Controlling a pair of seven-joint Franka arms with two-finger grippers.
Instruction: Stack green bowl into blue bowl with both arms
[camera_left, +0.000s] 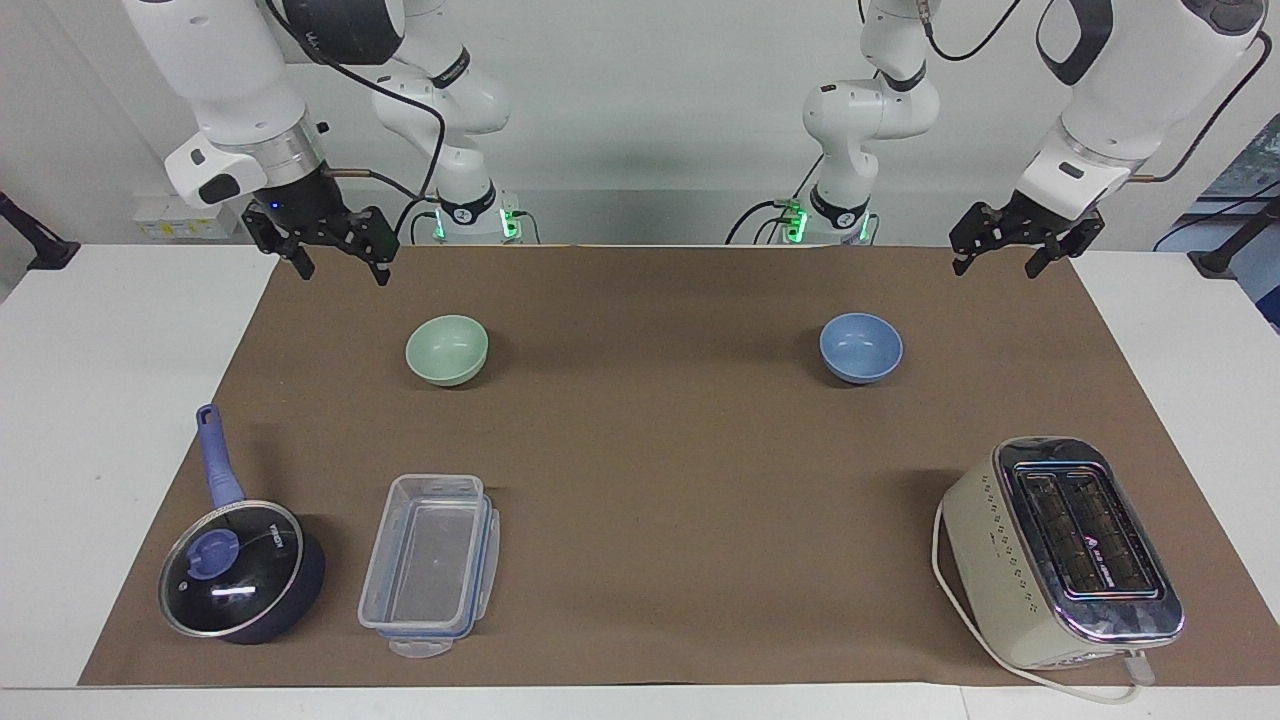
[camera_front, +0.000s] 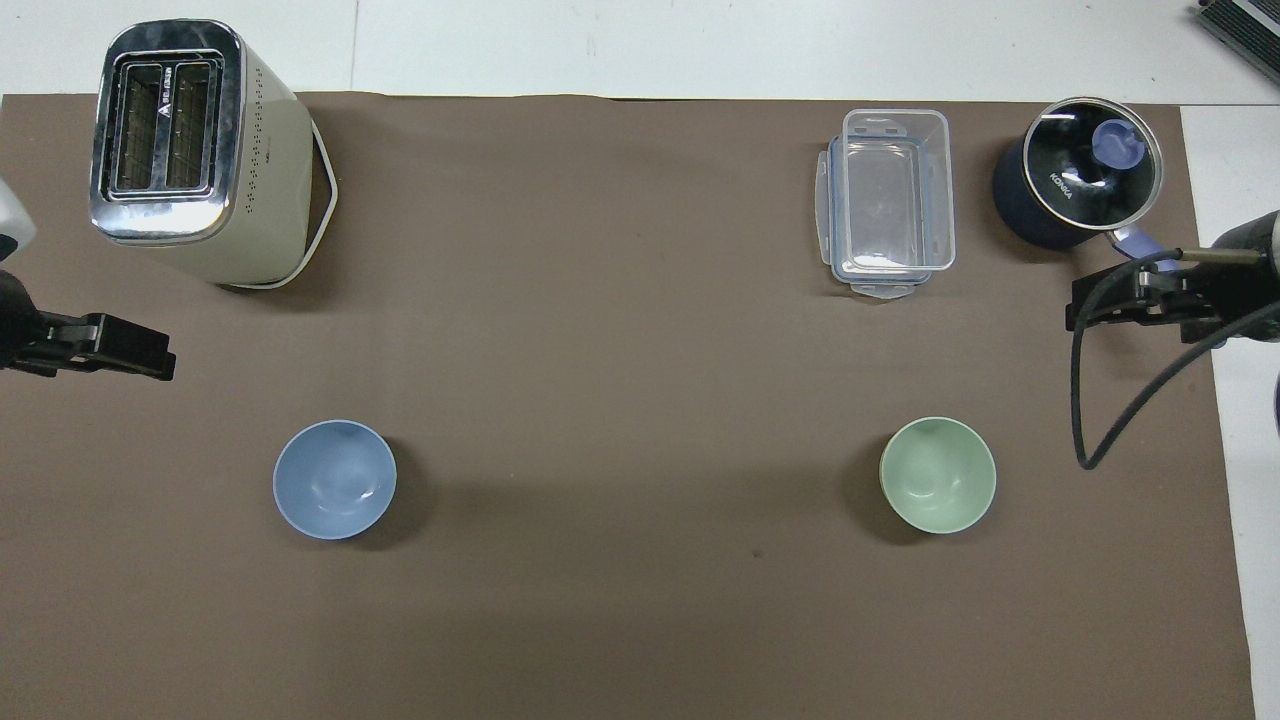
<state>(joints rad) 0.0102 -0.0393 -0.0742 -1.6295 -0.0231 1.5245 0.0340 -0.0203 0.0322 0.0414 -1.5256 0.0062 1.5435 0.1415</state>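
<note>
You are looking at a white table (camera_left: 90, 400) with a big brown paper mat (camera_left: 660, 470) spread flat over most of it. A plain pale wall stands at the robots' end.

The green bowl (camera_left: 447, 349) is small, round, smooth and shiny. It sits on the mat toward the right arm's end of the table. The blue bowl (camera_left: 861, 347) has the same shape and shine. It sits toward the left arm's end, well apart from the green one. Both bowls stand upright with nothing in them.

Farther from the robots than the green bowl you see a clear plastic box (camera_left: 431, 562) with clips. Beside it is a dark blue saucepan (camera_left: 240, 570) with a glass lid, a purple knob and a long purple handle. The lid's rim has writing that looks like KONKA in the overhead view. Farther from the robots than the blue bowl stands a cream toaster (camera_left: 1060, 553) with a shiny metal top, two slots and a white cord. It has a small logo you cannot read.

The right gripper (camera_left: 336, 267) hangs over the mat's edge near the green bowl, fingers spread wide, holding nothing. The left gripper (camera_left: 998, 262) hangs over the mat's side near the blue bowl, also spread wide and holding nothing.
</note>
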